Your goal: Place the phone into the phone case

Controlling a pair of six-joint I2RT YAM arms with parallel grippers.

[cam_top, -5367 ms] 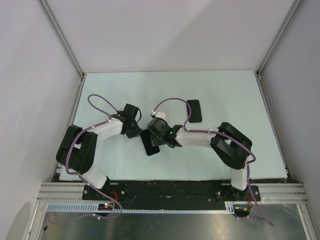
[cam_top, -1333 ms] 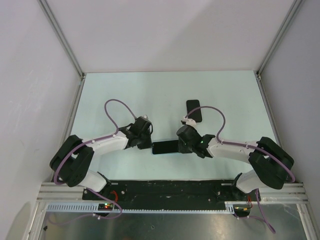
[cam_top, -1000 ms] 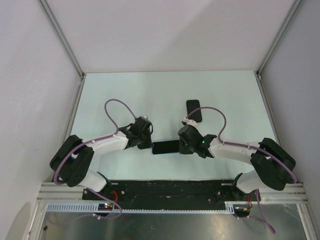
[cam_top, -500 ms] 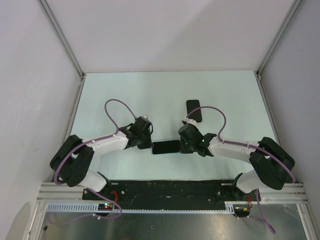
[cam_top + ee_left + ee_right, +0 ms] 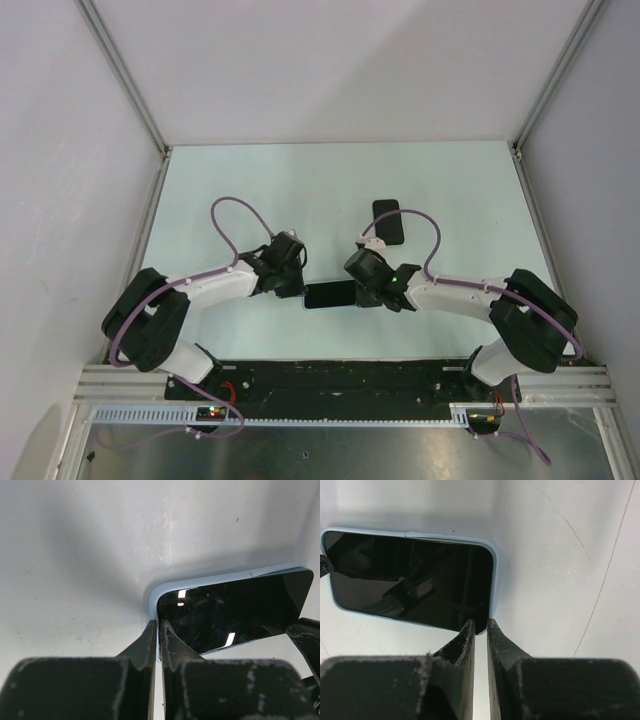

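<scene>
The phone point(image 5: 330, 294) is a dark glossy slab lying flat and crosswise near the table's front, inside the pale-blue rim of the phone case point(image 5: 210, 579). My left gripper point(image 5: 302, 293) is at its left end. In the left wrist view that gripper point(image 5: 158, 625) is shut on the case's end rim, one finger outside it and one over the screen point(image 5: 225, 612). My right gripper point(image 5: 360, 295) is at the right end. In the right wrist view it point(image 5: 480, 625) straddles the case's near corner point(image 5: 493, 555), jaws nearly together, with the phone point(image 5: 410, 585) beyond.
A second plain black slab point(image 5: 388, 222) lies farther back, just behind the right wrist and under its purple cable point(image 5: 425, 235). White walls enclose the table on three sides, and the metal base rail point(image 5: 330, 380) runs along the front.
Over the last second my right jaws have narrowed at the case's right corner, and that wrist has shifted slightly left. The left gripper and phone have stayed put. Much earlier the phone lay tilted.
</scene>
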